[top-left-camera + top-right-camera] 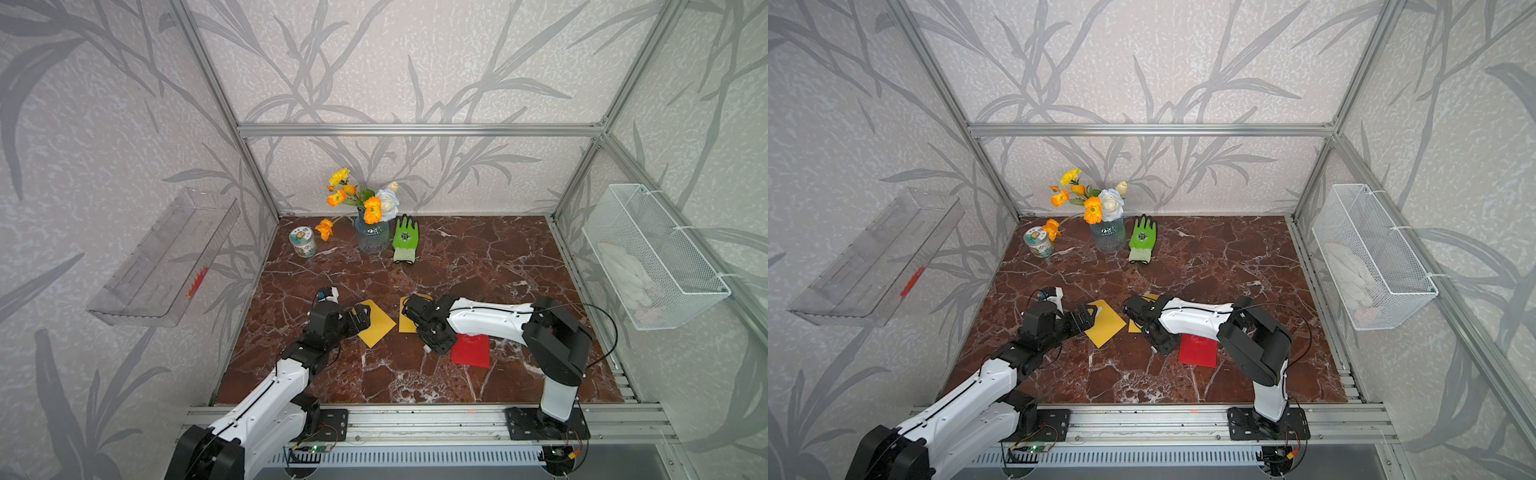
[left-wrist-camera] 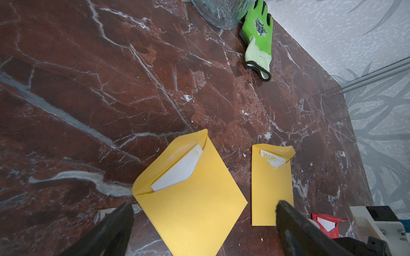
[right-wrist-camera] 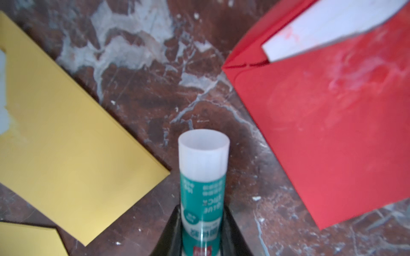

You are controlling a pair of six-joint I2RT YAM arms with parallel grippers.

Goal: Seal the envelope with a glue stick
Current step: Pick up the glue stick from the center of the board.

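Observation:
My right gripper [image 3: 203, 209] is shut on the glue stick [image 3: 203, 168], a white tube with a teal label. Its white cap points at the marble between a yellow envelope [image 3: 66, 155] and a red envelope [image 3: 321, 133]. The red one's flap is open over a white card. In a top view the right gripper [image 1: 430, 347] hangs low beside the red envelope [image 1: 471, 351]. My left gripper [image 2: 204, 205] stands open above the wide yellow envelope [image 2: 190, 199], whose flap is open. A narrow yellow envelope [image 2: 270, 184] lies beside it, flap also open.
At the back of the marble table stand a glass vase of flowers [image 1: 372, 235], a green glove [image 1: 405, 241] and a printed tin [image 1: 302, 242]. A clear shelf [image 1: 162, 266] hangs on the left wall, a white wire basket [image 1: 652, 257] on the right.

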